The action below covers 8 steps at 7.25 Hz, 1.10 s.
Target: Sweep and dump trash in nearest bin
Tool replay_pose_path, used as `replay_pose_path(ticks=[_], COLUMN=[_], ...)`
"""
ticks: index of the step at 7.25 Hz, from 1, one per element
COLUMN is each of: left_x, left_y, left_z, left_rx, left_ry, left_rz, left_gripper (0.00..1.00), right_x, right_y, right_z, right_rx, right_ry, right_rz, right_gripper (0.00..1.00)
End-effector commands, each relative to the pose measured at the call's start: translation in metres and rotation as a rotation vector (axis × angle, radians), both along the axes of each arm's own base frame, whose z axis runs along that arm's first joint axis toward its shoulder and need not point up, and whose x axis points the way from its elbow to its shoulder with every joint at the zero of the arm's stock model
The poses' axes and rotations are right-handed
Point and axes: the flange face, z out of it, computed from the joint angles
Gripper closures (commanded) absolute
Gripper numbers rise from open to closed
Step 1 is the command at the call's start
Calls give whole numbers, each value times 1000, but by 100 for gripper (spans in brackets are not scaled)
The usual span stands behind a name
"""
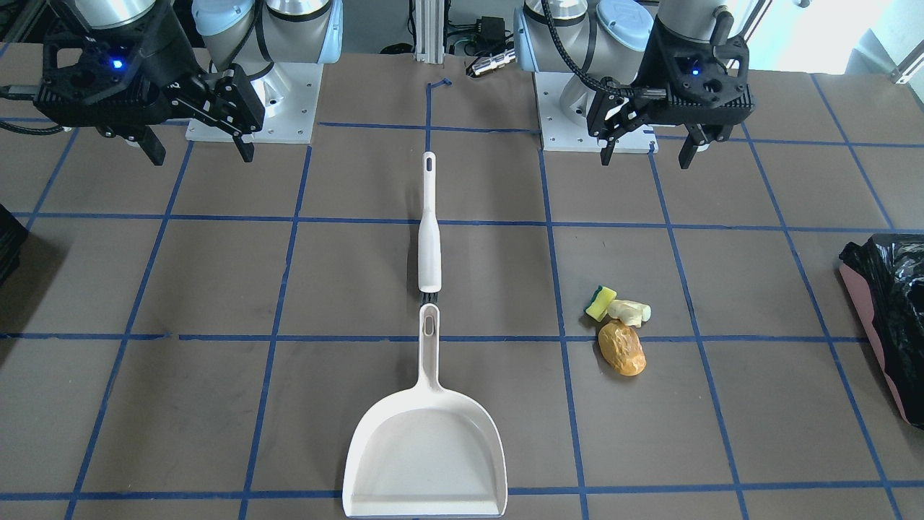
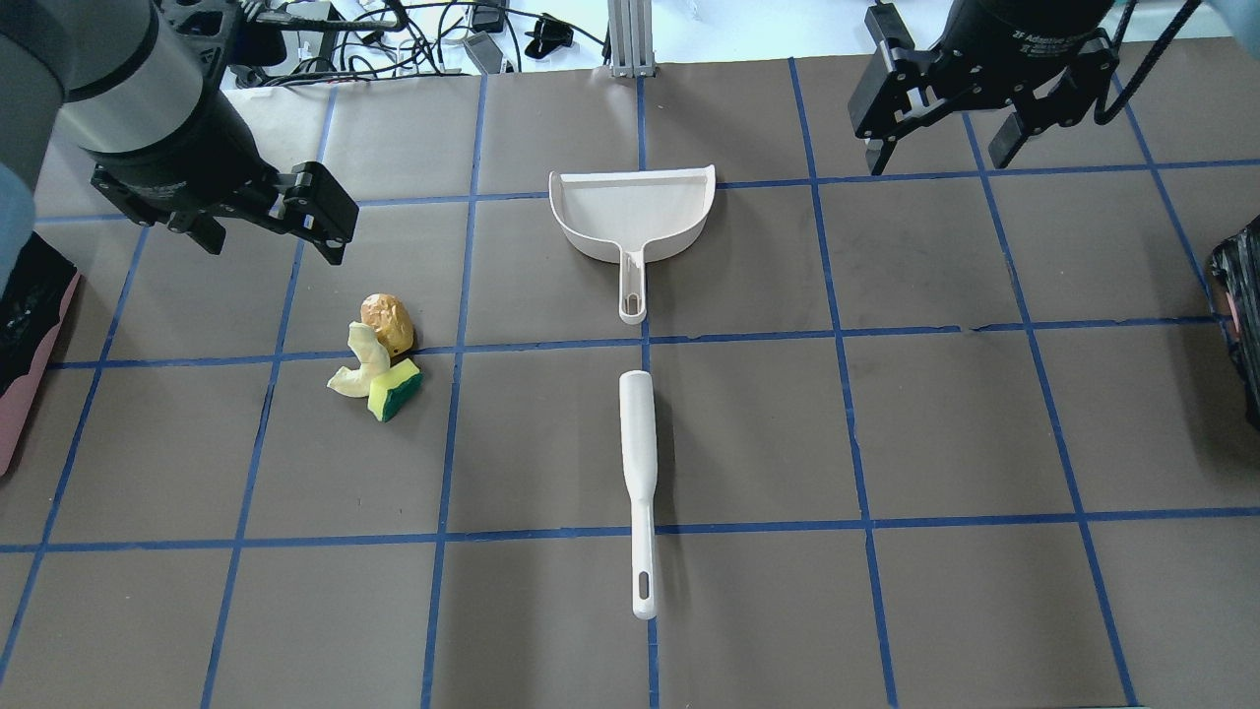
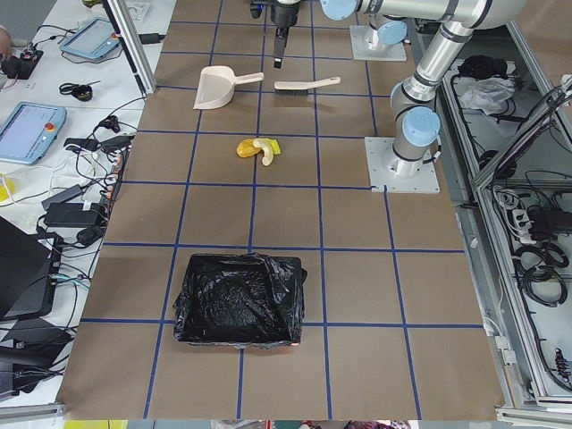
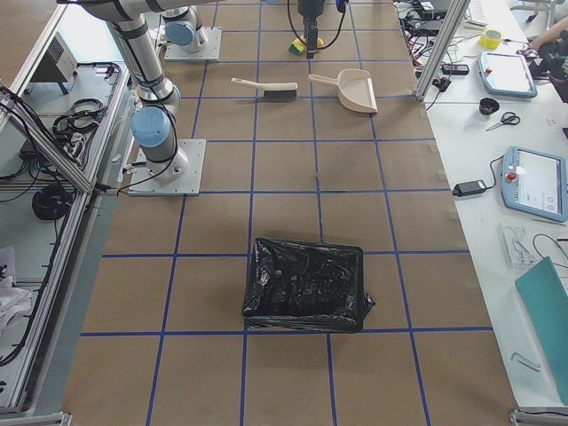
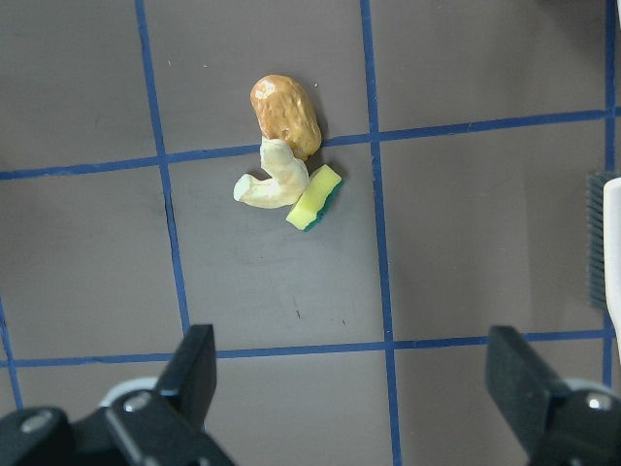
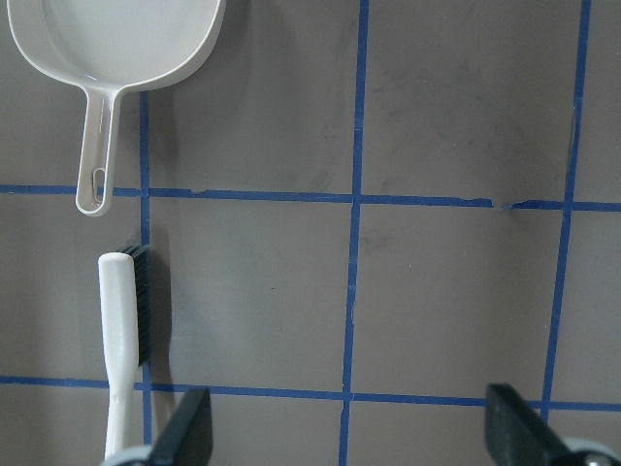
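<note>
- The left pincer [image 2: 274, 248] and the right pincer [image 2: 935, 162] both hang spread and empty above the surface [image 2: 886, 423], one on either side of the dustpan [image 2: 635, 212].
- The trash [image 2: 379, 359] sits bunched to the dustpan's left. The pink bin [image 2: 25, 394] lies further left, at the surface's edge.
- The likely first step is lifting the brush [image 2: 638, 443], which lies in line with the dustpan's handle and just apart from it. A mid-handle grip looks steadiest.
- Bare surface lies between the dustpan and the trash (good sweeping room).

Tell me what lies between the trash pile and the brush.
Nothing but bare table crossed by one blue tape line: the overhead view shows the stretch from the trash to the brush free of objects.
</note>
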Motion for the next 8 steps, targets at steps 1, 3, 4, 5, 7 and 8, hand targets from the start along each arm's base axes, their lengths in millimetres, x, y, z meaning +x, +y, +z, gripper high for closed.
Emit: replay_pose_path(ticks=[1,3,4,5,7,8], left_x=[0,0,0,0,-1,-1], left_y=[1,2,1,1,6,-1], left_z=[-6,-5,-6,-6,-3,-13], left_rx=[13,9,11,11,3,17], left_ry=[-3,2,2,3,12,15], left_rz=[-5,-5,1,4,3,7], left_gripper=[0,0,0,0,0,0], right_x=[0,0,0,0,0,0], right_y=[0,0,0,0,1,1], right_z=[0,-2,-2,-3,-3,-4], right_rx=[1,4,6,7,10,12], right_ry=[-1,-1,-1,0,0,0], right_rz=[2,5,5,6,6,6], right_gripper=[0,0,0,0,0,0])
